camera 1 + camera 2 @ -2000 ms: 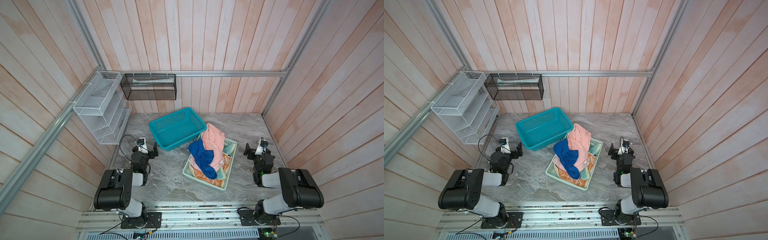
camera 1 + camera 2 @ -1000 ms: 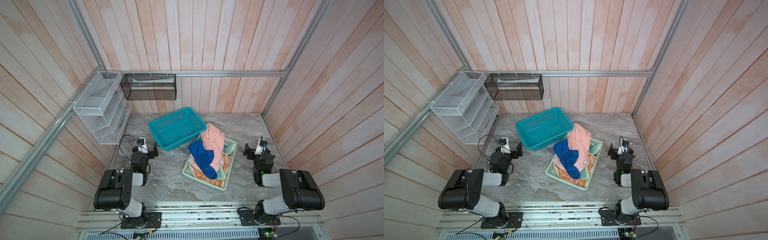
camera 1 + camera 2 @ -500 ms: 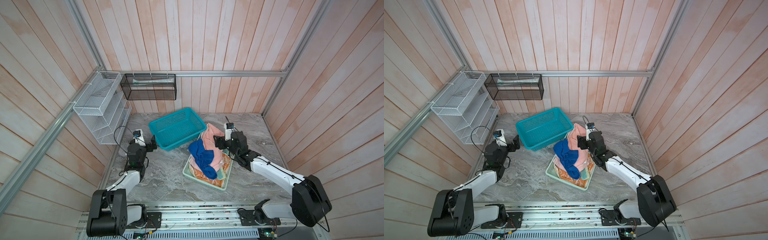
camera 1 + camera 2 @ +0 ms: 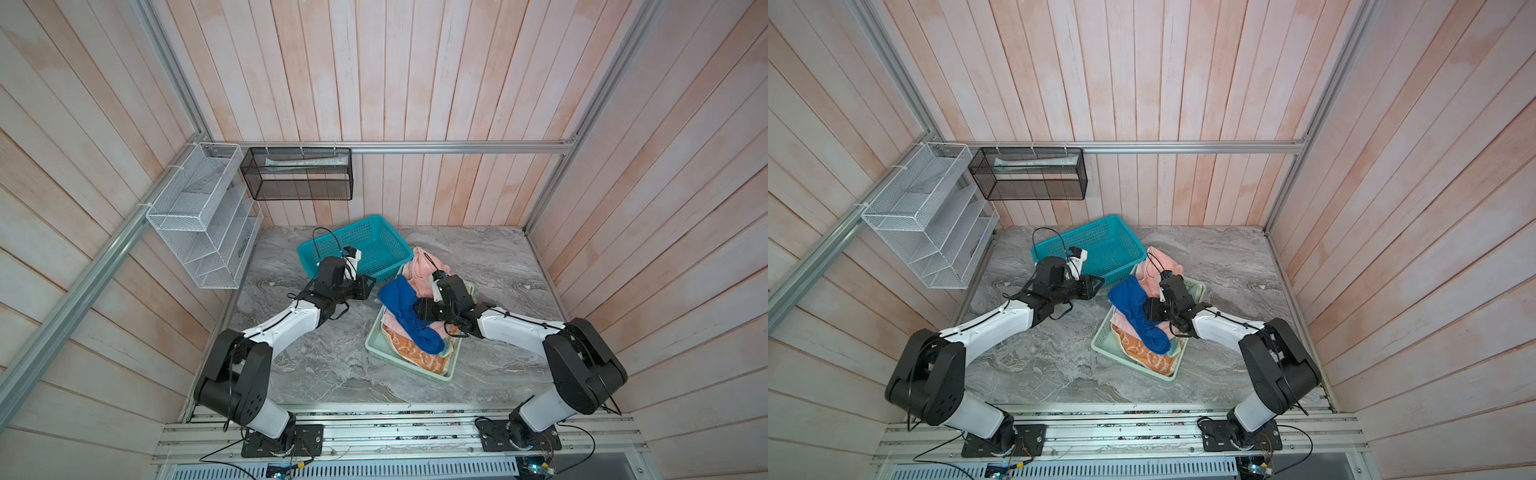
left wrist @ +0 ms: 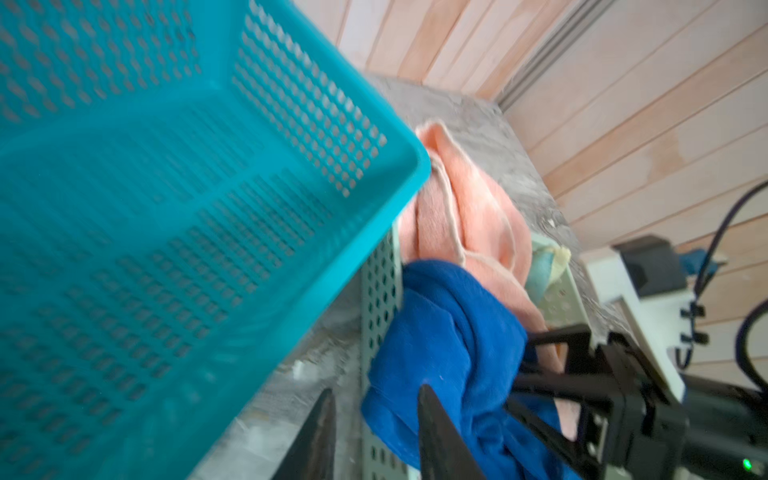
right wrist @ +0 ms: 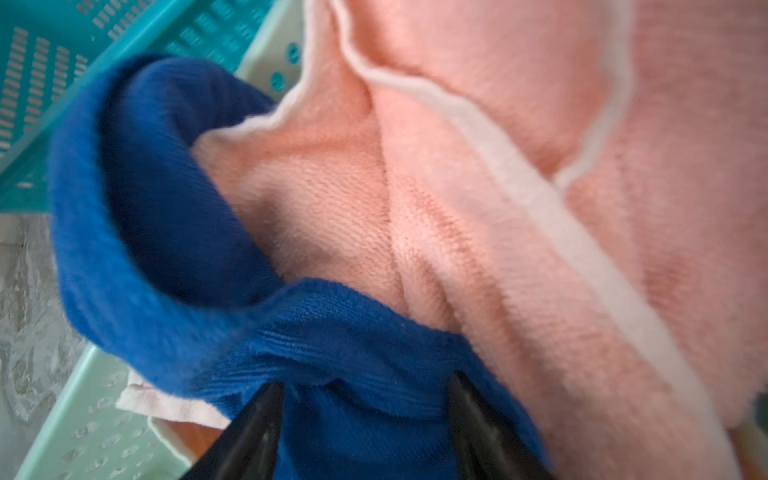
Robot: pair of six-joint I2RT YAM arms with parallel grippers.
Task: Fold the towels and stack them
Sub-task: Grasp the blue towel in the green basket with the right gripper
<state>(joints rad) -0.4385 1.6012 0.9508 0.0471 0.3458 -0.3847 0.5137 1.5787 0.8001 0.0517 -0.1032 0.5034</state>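
Your towels lie heaped in the pale green tray (image 4: 374,336), at 4 o'clock from the teal basket (image 4: 374,245) in both top views: blue towel (image 4: 401,301) over pink towel (image 4: 424,266), orange towel (image 4: 419,357) at the 6 o'clock end. The right wrist view shows the fingers of the right gripper (image 6: 368,380) straddling a blue fold. Whether they pinch it, you cannot tell. The left wrist view shows the left gripper (image 5: 376,390) with jaws slightly apart, holding nothing — and a pale yellow towel (image 5: 544,266) corner beside the pink.
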